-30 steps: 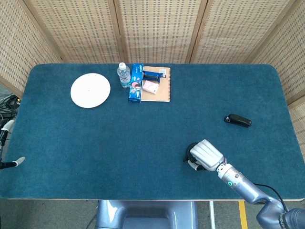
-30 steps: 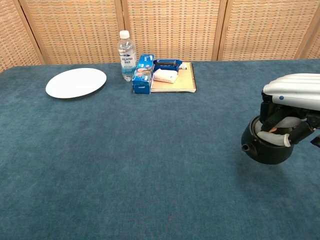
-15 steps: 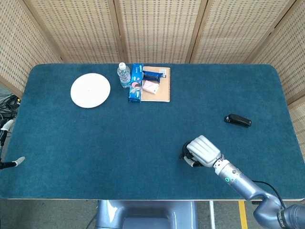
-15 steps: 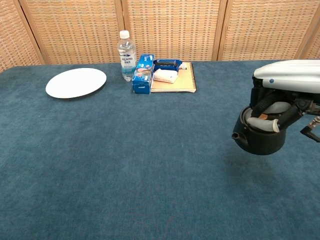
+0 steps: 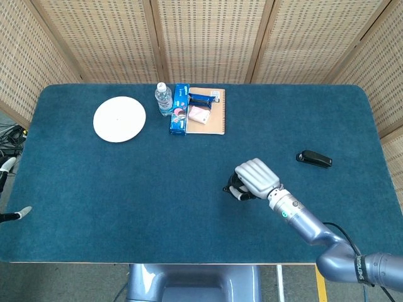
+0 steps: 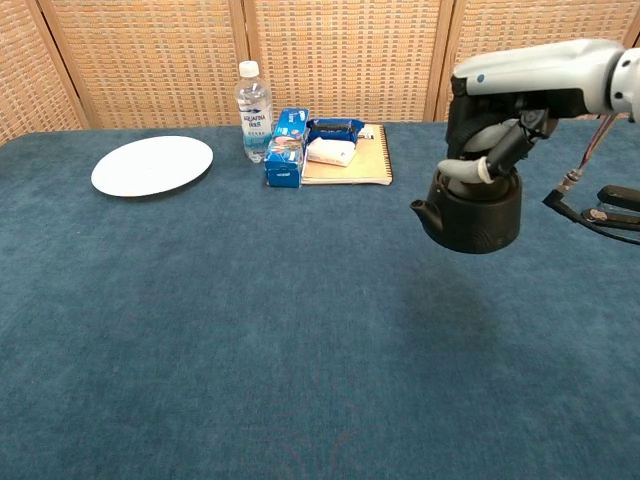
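Observation:
My right hand (image 5: pixel 255 176) grips a black teapot (image 5: pixel 234 190) from above. In the chest view the teapot (image 6: pixel 475 212) hangs above the blue table cloth (image 6: pixel 250 330) with its spout to the left, and the hand (image 6: pixel 510 95) has its fingers curled over the top. The pot is held right of the table's middle. My left hand shows only at the far left edge of the head view.
At the back stand a white plate (image 5: pixel 119 119), a water bottle (image 5: pixel 163 99), a blue box (image 5: pixel 180 108) and a notebook (image 5: pixel 213 119) with small items on it. A black stapler (image 5: pixel 314 158) lies to the right of the hand.
The right hand has lifted the teapot higher above the cloth and carried it left and away from the front edge, toward the table's middle. Nothing else has moved.

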Robot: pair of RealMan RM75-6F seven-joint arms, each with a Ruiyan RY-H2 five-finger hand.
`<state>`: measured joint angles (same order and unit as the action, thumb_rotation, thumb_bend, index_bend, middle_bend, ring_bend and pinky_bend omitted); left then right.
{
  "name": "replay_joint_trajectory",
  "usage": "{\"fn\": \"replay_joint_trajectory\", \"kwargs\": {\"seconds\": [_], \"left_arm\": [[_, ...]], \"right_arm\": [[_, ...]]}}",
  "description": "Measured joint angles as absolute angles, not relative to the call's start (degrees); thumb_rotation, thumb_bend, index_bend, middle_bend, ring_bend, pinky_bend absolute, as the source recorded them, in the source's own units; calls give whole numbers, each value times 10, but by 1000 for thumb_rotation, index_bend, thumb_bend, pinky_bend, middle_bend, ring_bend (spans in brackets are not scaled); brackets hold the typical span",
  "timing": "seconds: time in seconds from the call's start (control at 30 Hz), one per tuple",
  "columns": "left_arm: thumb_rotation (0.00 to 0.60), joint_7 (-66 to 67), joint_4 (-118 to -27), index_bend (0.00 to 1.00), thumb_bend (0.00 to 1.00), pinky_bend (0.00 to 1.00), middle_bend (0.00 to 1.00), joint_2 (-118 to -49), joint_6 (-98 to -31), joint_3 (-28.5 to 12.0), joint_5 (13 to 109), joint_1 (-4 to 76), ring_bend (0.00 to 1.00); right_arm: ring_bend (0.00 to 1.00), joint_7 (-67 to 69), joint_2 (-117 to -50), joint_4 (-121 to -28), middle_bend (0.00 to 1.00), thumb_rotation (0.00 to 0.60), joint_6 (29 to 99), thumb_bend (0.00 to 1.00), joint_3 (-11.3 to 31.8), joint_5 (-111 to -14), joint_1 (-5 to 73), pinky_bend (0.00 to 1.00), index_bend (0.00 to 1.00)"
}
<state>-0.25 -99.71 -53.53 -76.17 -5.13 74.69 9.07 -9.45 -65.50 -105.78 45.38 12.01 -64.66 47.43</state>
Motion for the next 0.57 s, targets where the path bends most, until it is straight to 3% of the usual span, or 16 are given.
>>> {"fn": "replay_joint_trajectory", "kwargs": {"seconds": [0.23,0.57], "left_arm": [[600,-22,-992,0,0,0,0,-531,-759,-51,751,90,0],[600,-26,-991,0,0,0,0,-529,-758,-51,753,90,0]], "right_arm": [[914,-139,-673,-1074,1000,600,453,957,144,-511,524,885,1000],[914,-204,-702,-1082,1000,600,489,957,139,-436,570,885,1000]]}}
